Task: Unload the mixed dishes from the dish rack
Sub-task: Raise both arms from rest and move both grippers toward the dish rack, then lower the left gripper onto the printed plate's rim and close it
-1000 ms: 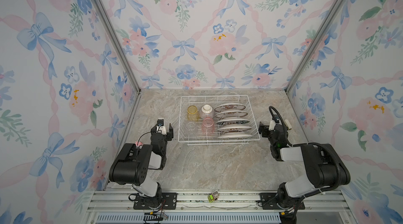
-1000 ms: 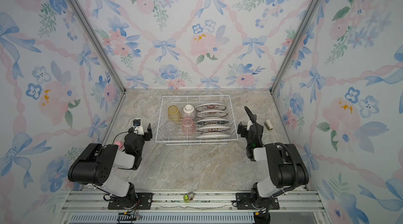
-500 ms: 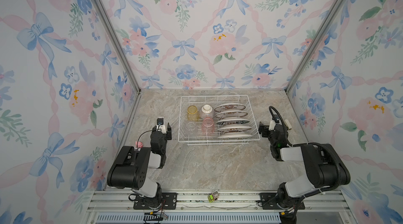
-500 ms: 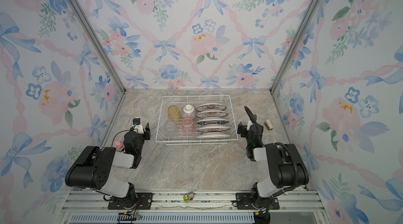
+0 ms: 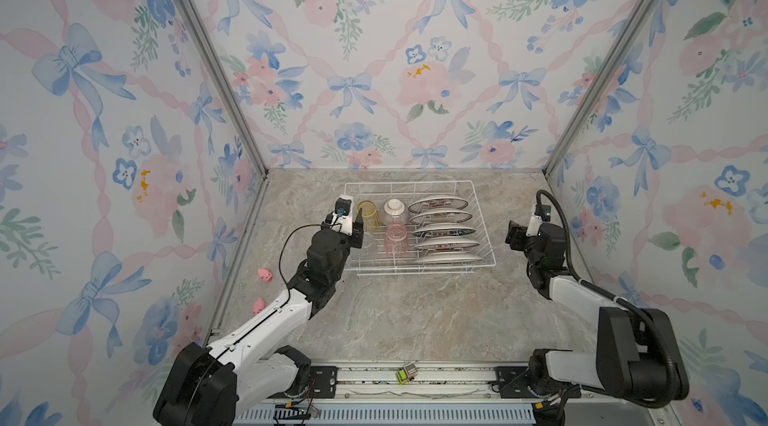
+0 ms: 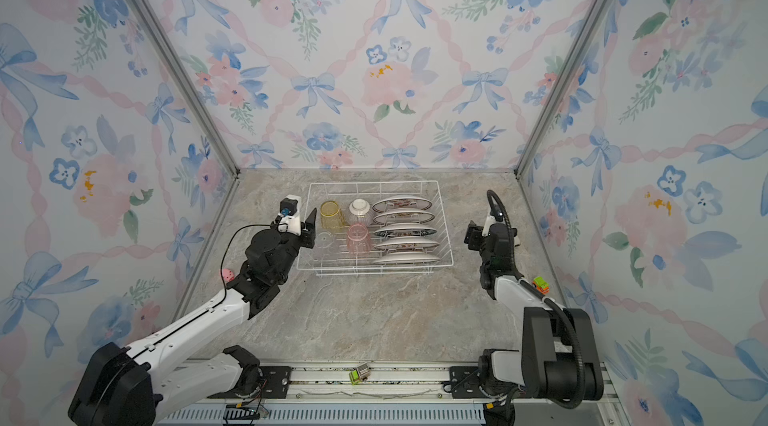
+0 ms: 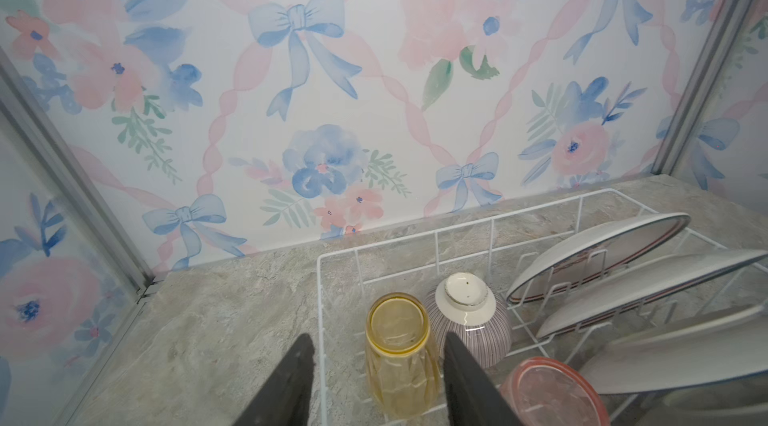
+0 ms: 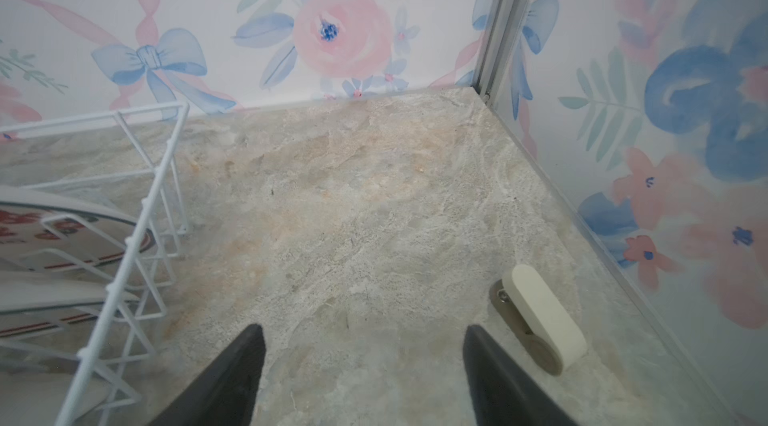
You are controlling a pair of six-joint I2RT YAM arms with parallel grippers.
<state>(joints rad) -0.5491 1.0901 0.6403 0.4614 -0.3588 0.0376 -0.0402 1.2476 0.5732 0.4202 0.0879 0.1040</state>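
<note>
The white wire dish rack (image 5: 407, 183) (image 7: 457, 226) (image 8: 145, 204) stands at the back of the table. Its right half holds several white plates (image 5: 444, 231) (image 7: 598, 253) in slots. Its left half holds an upturned yellow tumbler (image 5: 369, 212) (image 7: 399, 353), a ribbed bowl (image 5: 394, 208) (image 7: 469, 320), a pink tumbler (image 5: 395, 237) (image 7: 548, 395) and a clear tumbler (image 6: 326, 239). My left gripper (image 5: 358, 221) (image 7: 378, 339) is open at the rack's left wall. Its fingers are lined up with the yellow tumbler, but not around it. My right gripper (image 5: 513, 235) (image 8: 363, 330) hangs open over bare table right of the rack.
Two pink pig toys (image 5: 264, 274) (image 5: 258, 305) lie by the left wall. A toy car (image 5: 406, 373) sits on the front rail, another (image 6: 540, 283) by the right arm. A white clip (image 8: 540, 312) lies near the right wall.
My left arm has stretched forward from the left side of the table to the rack's left wall, up to the yellow tumbler. The right arm has risen a little, its elbow swinging out to the front right.
</note>
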